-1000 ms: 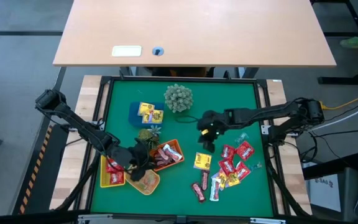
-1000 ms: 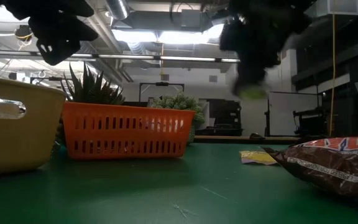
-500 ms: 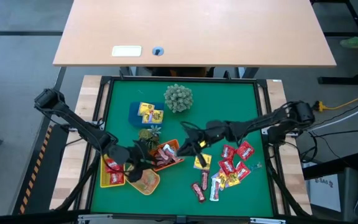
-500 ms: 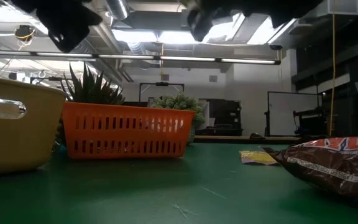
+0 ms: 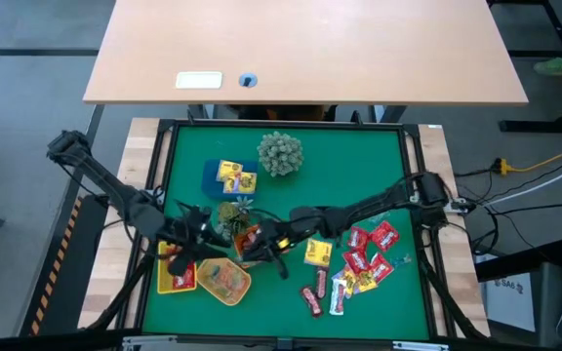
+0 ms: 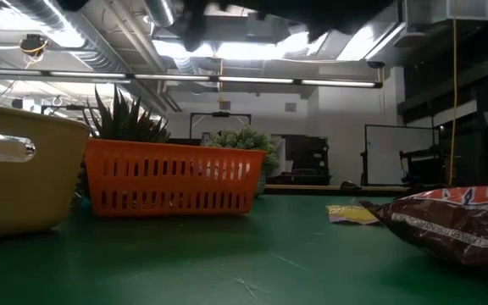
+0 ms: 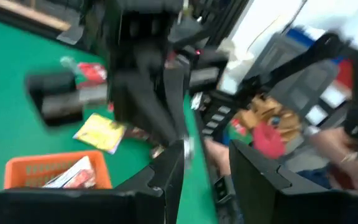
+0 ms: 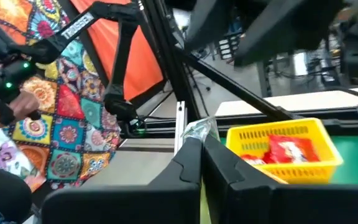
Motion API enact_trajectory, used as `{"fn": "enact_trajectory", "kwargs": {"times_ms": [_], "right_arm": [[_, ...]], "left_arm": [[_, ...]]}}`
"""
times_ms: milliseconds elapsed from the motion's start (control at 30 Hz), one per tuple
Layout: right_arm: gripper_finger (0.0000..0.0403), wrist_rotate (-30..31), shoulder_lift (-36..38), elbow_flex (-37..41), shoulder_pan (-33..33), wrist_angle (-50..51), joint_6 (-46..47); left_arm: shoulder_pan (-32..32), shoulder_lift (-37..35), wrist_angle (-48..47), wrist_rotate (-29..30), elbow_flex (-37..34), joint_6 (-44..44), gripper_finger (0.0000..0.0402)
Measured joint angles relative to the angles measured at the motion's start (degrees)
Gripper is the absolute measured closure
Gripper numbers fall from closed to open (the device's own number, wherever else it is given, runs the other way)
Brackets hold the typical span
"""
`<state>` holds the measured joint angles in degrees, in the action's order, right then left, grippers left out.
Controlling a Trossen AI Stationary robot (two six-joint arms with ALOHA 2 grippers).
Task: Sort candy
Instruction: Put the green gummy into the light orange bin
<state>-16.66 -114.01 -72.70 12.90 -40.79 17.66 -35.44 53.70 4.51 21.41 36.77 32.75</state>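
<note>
Loose pile of small wrapped candy [image 5: 361,261] on green table mat [image 5: 359,166], robot's right side: glossy red packets, a yellow packet [image 5: 318,253], dark brown bars nr front edge. More red packets in yellow plastic tray [image 5: 177,276]; brown & white wrapped bars in orange slatted tray [image 5: 261,241]; yellow ones on blue tray [image 5: 224,177]. Right gripper [image 8: 202,144] over orange tray, fingers pinched on a small clear-wrapped piece [image 8: 197,129]. Left gripper [image 5: 185,239] above yellow tray, jaws part open, nothing seen between them.
</note>
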Motion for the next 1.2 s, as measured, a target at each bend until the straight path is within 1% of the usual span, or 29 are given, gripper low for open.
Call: {"fn": "enact_trajectory", "kwargs": {"times_ms": [167,267,400,533,633,700,833,933,1067,1200], "right_arm": [[0.04,-1.7,-8.1,-11.6,0.9,6.5,0.0],[0.04,-1.2,-11.8,-16.8,1.1,10.3,0.1],[0.04,-0.4,-15.0,-20.9,1.0,13.6,0.0],[0.0393,-2.0,-15.7,-21.9,0.9,15.0,-0.1],[0.0357,-2.0,-15.6,-22.0,1.0,15.5,-1.2],[0.0321,-1.9,-15.6,-22.0,1.0,15.5,-1.3],[0.0242,0.9,-15.6,-22.0,1.0,16.0,-1.4],[0.0198,1.3,-15.6,-21.9,0.9,16.2,-1.4],[0.0164,0.6,-15.6,-21.9,1.0,17.7,-1.3],[0.0154,0.5,-15.6,-21.9,1.0,20.0,1.5]], "left_arm": [[-1.1,-3.4,-0.1,0.0,0.0,0.0,0.0288],[-1.5,-4.2,-0.1,0.0,0.0,0.0,0.0288],[-1.8,-4.3,-0.3,0.0,0.0,-0.2,0.0288],[-1.8,-4.2,-0.6,0.0,0.0,-0.3,0.0288],[-1.8,-4.2,-0.7,0.0,0.0,-0.4,0.0288],[-1.8,-4.2,-0.8,0.0,0.0,-0.4,0.0288],[-1.8,-4.2,-0.9,0.0,0.0,-0.4,0.0288],[-1.8,-4.2,-0.9,0.0,0.0,-0.5,0.0288],[-1.8,-4.2,-1.1,0.0,0.0,-0.5,0.0288],[-1.8,-4.2,-1.1,0.0,0.0,-0.5,0.0288]]}}
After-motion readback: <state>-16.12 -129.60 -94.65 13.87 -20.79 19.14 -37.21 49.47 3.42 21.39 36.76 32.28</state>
